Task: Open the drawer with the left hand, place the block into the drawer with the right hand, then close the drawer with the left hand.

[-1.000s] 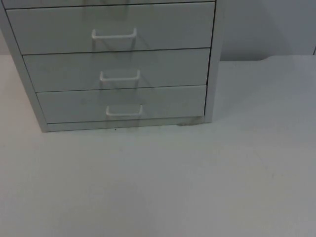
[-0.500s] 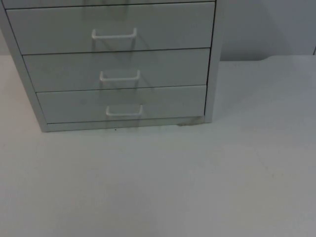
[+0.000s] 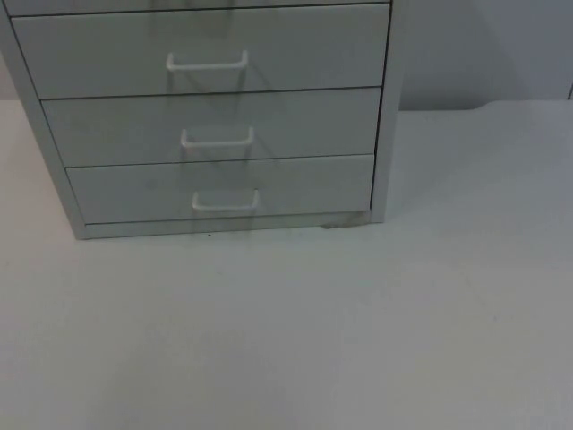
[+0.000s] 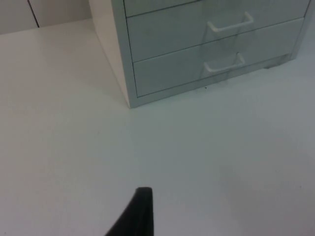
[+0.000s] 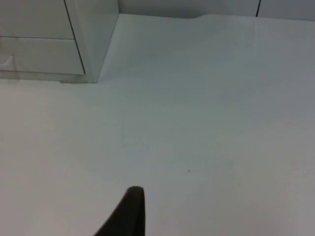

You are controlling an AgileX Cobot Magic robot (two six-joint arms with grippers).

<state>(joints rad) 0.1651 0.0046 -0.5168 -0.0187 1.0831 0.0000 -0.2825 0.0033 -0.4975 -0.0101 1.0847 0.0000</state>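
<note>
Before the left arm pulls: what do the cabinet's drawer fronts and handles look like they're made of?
Drawer fronts: flat, matte pale grey, with thin crisp edges, probably painted sheet metal, though laminate is possible. Handles: thin white bent loops, likely coated wire or plastic; the look leaves it open.

A matte black fingertip [image 4: 140, 214] on the left pincer, tapered and slightly curved; the right pincer's fingertip [image 5: 128, 212] matches.

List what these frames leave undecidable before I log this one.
- Drawer cabinet: its upper part is cut off by the edge in the top view; three drawer fronts show, all closed.
- Left gripper: one fingertip at the left wrist view's edge, so open or shut is unknown.
- Right gripper: same in the right wrist view.
- Table: no block is seen on it.
</note>
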